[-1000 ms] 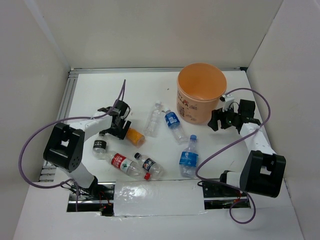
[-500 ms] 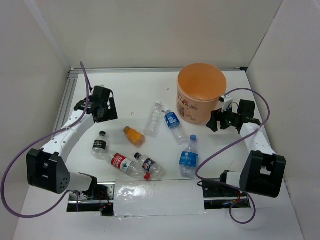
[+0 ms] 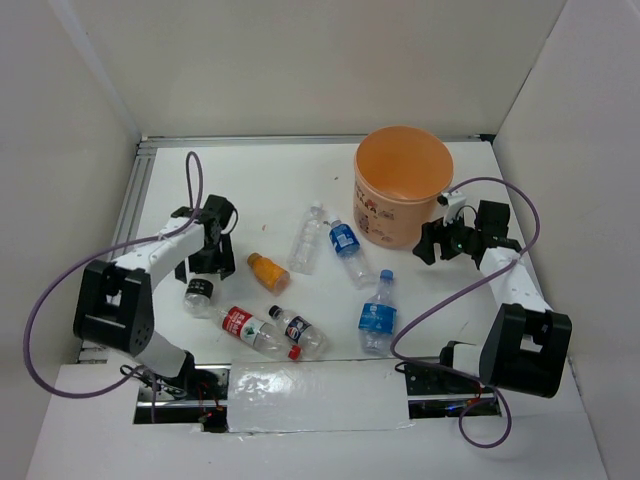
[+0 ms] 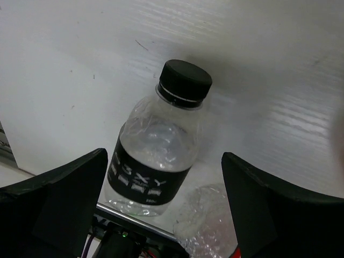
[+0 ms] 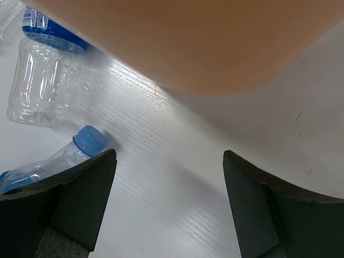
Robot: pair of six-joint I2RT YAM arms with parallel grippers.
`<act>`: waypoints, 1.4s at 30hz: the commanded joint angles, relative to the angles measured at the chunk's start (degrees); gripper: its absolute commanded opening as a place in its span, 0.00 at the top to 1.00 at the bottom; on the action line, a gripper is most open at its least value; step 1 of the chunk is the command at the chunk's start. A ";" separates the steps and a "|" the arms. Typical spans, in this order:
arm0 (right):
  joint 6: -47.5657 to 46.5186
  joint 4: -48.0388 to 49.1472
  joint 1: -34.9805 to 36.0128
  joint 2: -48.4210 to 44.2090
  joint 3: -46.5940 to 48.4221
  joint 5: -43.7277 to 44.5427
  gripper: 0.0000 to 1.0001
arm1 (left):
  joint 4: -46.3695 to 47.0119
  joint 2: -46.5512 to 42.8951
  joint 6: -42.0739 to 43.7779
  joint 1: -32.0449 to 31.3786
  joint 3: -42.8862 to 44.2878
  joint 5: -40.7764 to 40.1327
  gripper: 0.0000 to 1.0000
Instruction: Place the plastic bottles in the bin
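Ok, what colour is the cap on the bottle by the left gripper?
The cap is black, clearest in the left wrist view.

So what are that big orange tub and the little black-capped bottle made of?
The tub is probably smooth moulded plastic: even orange colour, a soft sheen and a picture printed on its side. The black-capped bottle looks like thin clear plastic: you can see through it, it is glossy, and its walls are crinkled above a black label.

Orange-tan bin (image 3: pixel 385 215), black-labelled bottle (image 4: pixel 153 172), orange bottle (image 3: pixel 268 271), white table (image 3: pixel 300 180)
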 commanded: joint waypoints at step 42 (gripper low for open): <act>-37.49 -19.60 8.44 -21.90 -6.79 -9.44 0.23 | 50.47 34.81 -1.44 -25.76 70.68 40.53 0.55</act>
